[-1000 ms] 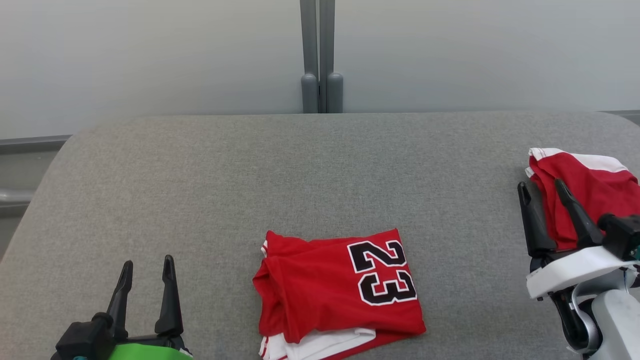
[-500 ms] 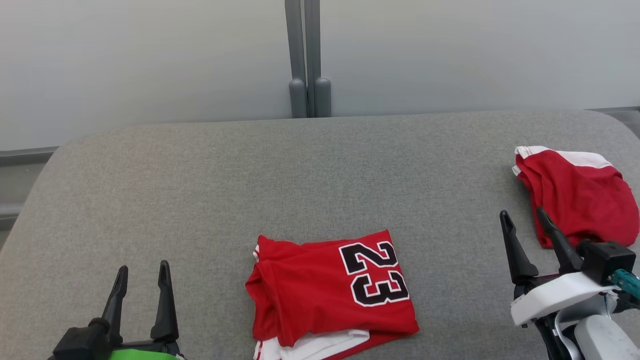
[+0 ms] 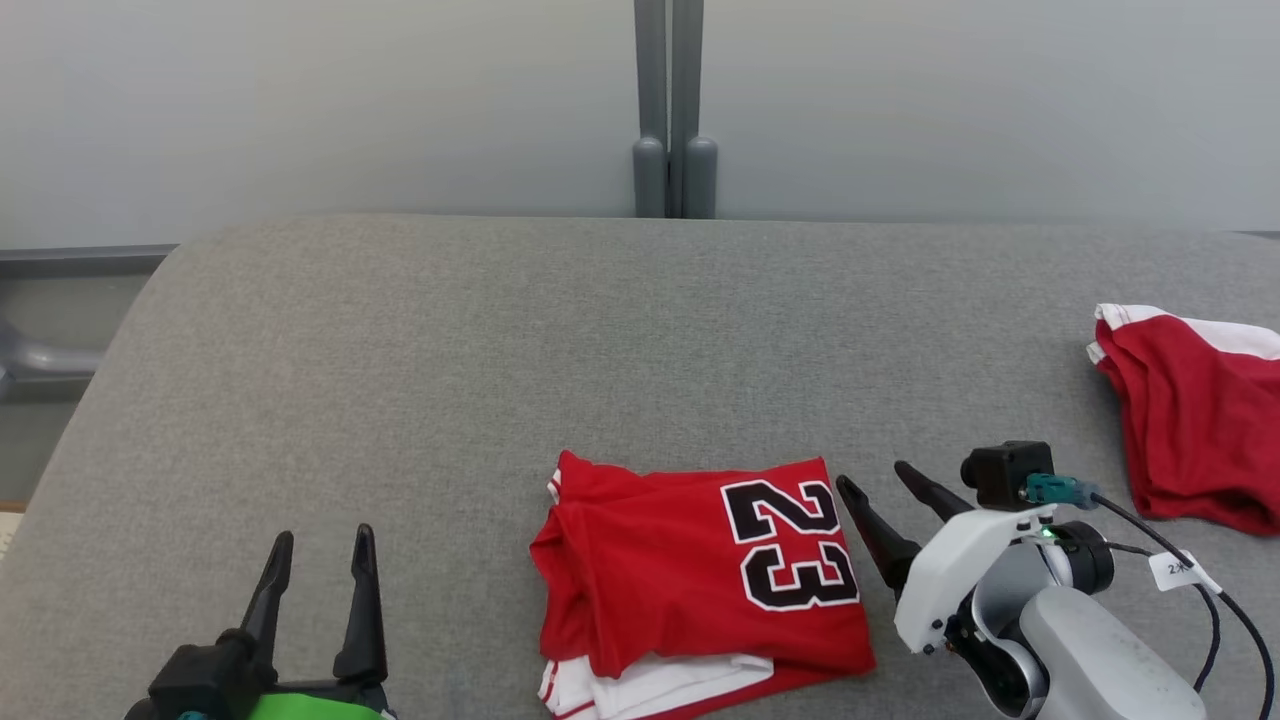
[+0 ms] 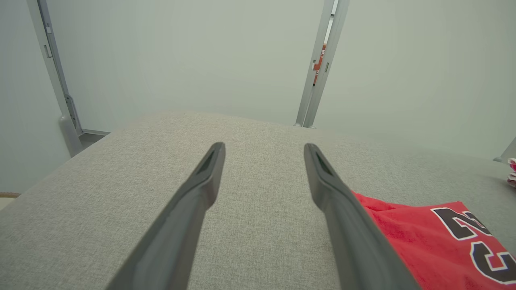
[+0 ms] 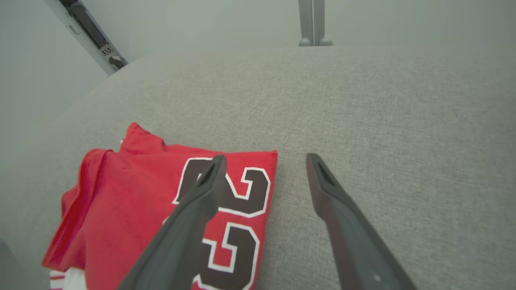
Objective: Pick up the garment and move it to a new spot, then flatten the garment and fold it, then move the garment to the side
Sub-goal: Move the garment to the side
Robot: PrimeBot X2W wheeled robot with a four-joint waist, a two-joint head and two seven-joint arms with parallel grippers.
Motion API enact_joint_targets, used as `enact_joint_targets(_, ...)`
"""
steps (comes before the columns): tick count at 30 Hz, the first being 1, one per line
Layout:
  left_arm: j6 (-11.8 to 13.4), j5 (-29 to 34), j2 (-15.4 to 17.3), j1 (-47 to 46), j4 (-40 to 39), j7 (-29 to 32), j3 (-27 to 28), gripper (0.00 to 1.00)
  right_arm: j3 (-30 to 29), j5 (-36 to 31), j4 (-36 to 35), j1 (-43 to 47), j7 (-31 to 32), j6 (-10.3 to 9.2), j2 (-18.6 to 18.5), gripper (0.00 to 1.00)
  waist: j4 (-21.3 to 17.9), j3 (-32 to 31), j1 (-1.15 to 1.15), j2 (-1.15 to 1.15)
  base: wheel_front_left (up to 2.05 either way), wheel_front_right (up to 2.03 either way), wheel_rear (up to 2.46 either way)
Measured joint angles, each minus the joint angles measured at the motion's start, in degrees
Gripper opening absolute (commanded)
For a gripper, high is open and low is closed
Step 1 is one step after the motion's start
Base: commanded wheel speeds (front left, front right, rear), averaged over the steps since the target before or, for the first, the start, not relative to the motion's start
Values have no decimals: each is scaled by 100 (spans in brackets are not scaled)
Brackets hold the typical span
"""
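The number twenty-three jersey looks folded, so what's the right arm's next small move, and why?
Probably lower the right end effector onto the right edge of the folded jersey and close on it. It stands open beside that edge, one finger over the number and the other over bare grey surface, so a short descent should straddle the layers.

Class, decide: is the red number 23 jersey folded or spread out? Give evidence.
Folded. The jersey forms a compact rectangle, with white layers showing under its near edge.
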Motion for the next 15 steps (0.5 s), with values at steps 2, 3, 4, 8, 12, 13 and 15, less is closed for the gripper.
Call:
enact_joint_targets(2, -11, 18, 19, -48, 92, 20, -123, 100, 37, 113, 331, -130, 343, 0, 48, 100, 111, 21, 0, 0, 0, 0, 0)
enact_joint_targets(3, -27, 20, 22, -83, 126, 27, -190, 100, 90, 164, 508, -185, 554, -3, 67, 100, 174, 34, 0, 0, 0, 0, 0)
enact_joint_targets(4, -44, 24, 25, -130, 155, 27, -233, 100, 123, 166, 636, -215, 693, -2, 81, 100, 225, 46, 0, 0, 0, 0, 0)
enact_joint_targets(8, -59, 25, 63, -247, 250, 27, -339, 100, 136, 335, 1140, -310, 1192, -2, 210, 100, 458, 107, 0, 0, 0, 0, 0)
enact_joint_targets(12, -63, 9, 68, -250, 315, 26, -360, 100, 88, 519, 1418, -394, 1429, -3, 324, 100, 630, 172, 0, 0, 0, 0, 0)
enact_joint_targets(13, -63, 9, 68, -252, 330, 26, -364, 100, 99, 550, 1429, -423, 1440, -3, 332, 72, 657, 193, 0, 0, 0, 0, 0)
enact_joint_targets(15, -63, 8, 68, -261, 349, 26, -364, 100, 132, 559, 1422, -444, 1374, -3, 331, 7, 683, 230, 0, 0, 0, 0, 0)
